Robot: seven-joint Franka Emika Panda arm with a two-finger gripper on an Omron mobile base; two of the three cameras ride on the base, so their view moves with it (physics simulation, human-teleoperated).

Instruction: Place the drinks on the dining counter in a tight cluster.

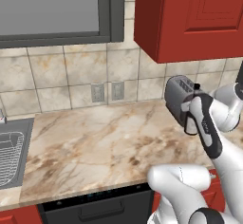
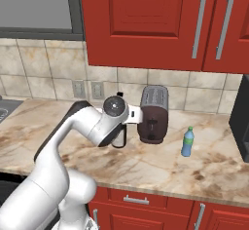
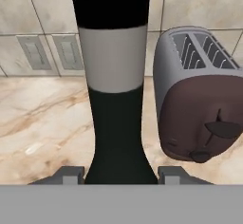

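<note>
A dark wine bottle (image 3: 116, 123) with a pale label band rises close in front of the hand camera. It stands between my two fingertips, and my gripper (image 3: 121, 173) is shut on it. From the base views the gripper (image 2: 119, 139) hangs just left of the toaster, low over the marble worktop (image 2: 146, 165). A small blue water bottle (image 2: 188, 141) with a green cap stands upright on that worktop, to the toaster's right. The dining counter is out of view.
A grey-and-brown toaster (image 3: 204, 109) sits close beside the held bottle, against the tiled wall. Red cabinets (image 2: 146, 24) hang overhead. A sink (image 1: 9, 156) is at the far left, and a dark appliance (image 2: 240, 122) at the far right.
</note>
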